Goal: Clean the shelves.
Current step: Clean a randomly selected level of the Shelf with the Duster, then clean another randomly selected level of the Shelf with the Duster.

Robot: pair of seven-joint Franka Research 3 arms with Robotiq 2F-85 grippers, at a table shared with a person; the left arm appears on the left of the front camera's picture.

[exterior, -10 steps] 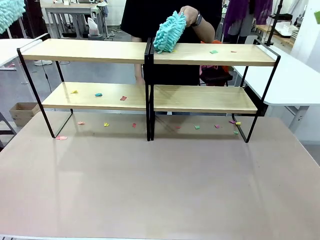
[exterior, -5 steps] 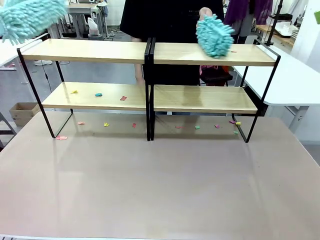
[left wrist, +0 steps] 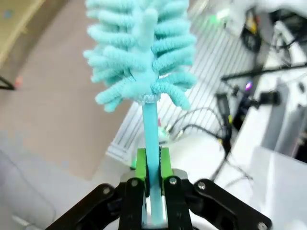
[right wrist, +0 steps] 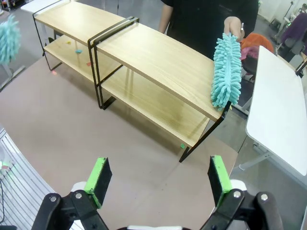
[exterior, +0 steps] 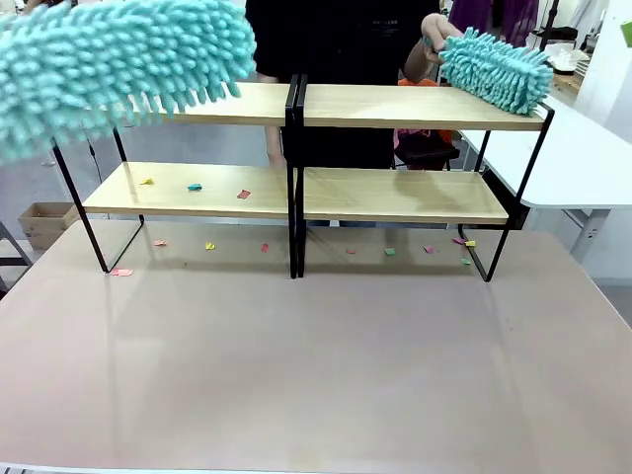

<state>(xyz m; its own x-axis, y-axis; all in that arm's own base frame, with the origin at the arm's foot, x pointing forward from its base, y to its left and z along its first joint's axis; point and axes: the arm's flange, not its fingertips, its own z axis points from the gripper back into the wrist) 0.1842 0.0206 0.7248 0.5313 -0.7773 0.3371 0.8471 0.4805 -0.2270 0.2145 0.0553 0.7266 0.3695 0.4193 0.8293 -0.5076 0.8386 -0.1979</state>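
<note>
**So, two dusters out at the shelves**

Okay, our left gripper (left wrist: pixel 152 191) is clamped tight on the thin handle of a fluffy teal duster (exterior: pixel 109 64), green pads pressed on either side of the stick. From the front, that duster looms big and blurry at the upper left, across the top left board of the shelves (exterior: pixel 395 107). We can't tell whether it actually touches the wood.

Our right gripper (right wrist: pixel 157 177) hangs back over the near side of the table (exterior: pixel 316 365), jaws spread wide with nothing between them.

The shelves stand along the far half of the table, two racks joined in the middle. On the far side, the person's hand (exterior: pixel 434 35) has its fingers curled round one end of a second duster (exterior: pixel 497 69), which lies against the right end of the top right board.

Small coloured paper scraps (exterior: pixel 195 187) sit on the lower left board, and more are scattered on the tabletop under both racks. Both right-hand boards look bare. A cardboard box (exterior: pixel 44 222) sits on the floor off to the left.
</note>
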